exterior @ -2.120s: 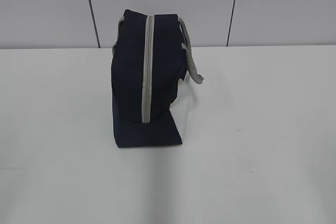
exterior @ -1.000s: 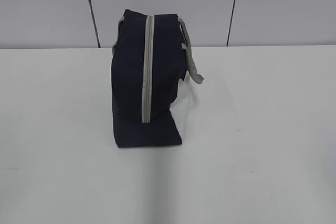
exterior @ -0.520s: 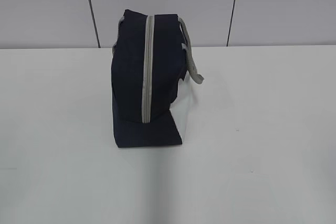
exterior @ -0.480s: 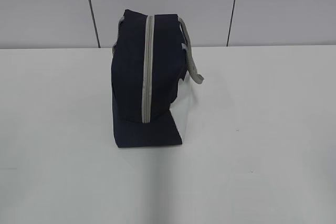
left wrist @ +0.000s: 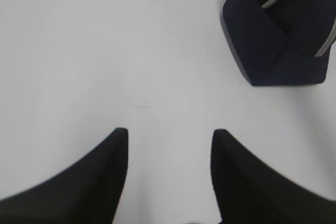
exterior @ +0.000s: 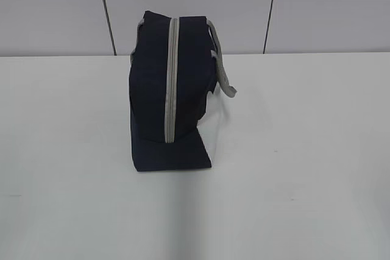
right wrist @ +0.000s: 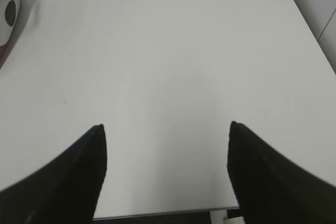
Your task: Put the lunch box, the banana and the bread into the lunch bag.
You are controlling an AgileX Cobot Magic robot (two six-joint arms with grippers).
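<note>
The navy-blue lunch bag [exterior: 170, 95] stands upright on the white table [exterior: 304, 150] left of centre, its grey zipper [exterior: 172, 77] running down the end that faces the exterior camera and looking zipped shut. A grey strap [exterior: 222, 68] hangs off its right side, and a white panel [exterior: 210, 135] shows low on the right. In the left wrist view the lunch bag [left wrist: 278, 35] is at the upper right, well away from my left gripper [left wrist: 169, 132], which is open over bare table. My right gripper [right wrist: 166, 127] is open over bare table too. The lunch box, banana and bread are out of view.
A grey panelled wall [exterior: 195, 4] rises behind the table. The table's near edge [right wrist: 168, 212] runs just under my right gripper. The lunch bag's white side shows at the far upper left of the right wrist view.
</note>
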